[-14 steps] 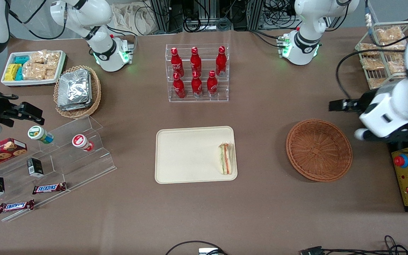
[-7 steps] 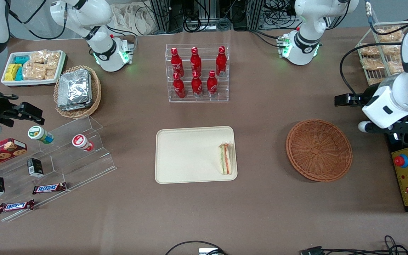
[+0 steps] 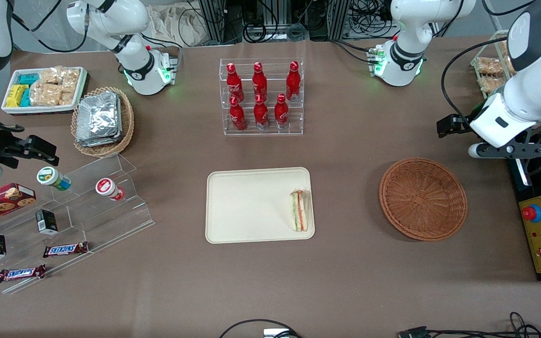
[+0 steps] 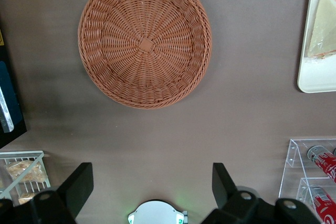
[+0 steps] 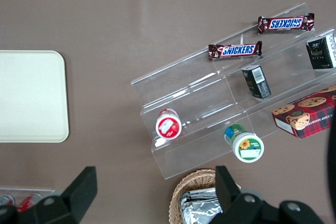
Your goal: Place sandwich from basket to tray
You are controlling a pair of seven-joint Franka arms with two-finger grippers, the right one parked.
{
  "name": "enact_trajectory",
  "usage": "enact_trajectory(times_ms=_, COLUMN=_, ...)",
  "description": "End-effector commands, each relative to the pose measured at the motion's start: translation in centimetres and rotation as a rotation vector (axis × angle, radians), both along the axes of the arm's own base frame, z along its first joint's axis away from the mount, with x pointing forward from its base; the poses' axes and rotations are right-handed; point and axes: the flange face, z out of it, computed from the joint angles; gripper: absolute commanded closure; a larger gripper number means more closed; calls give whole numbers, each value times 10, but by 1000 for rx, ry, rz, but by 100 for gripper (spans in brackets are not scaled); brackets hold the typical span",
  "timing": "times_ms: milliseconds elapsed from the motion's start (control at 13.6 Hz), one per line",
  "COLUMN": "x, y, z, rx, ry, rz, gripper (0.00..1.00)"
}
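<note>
Up above the table, the gripper (image 4: 149,187) hung with its fingers (image 4: 79,184) spread wide and nothing between them, farther from the front camera than the wicker basket (image 3: 423,198), which held nothing. Toward the moving arm's end, the sandwich (image 3: 299,210) lay on the cream tray (image 3: 247,206), at its edge nearest the basket
</note>
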Motion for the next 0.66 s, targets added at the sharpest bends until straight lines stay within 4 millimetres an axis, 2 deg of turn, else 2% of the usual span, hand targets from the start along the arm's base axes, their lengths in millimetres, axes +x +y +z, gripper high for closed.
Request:
enact_trajectory(times_ms=0, x=-2, y=3, z=5, rx=10, ry=-28, rz=-32, gripper=0)
enact_trajectory(times_ms=148, x=4, y=20, z=15, rx=4, ry=-53, rz=-30, gripper=0)
enact_trajectory(times_ms=369, x=11, y=16, z=22, rx=3, ry=-94, rz=-50, gripper=0)
enact_trajectory(times_ms=590, x=10, y=12, z=20, rx=7, ry=-92, rz=-41, gripper=0)
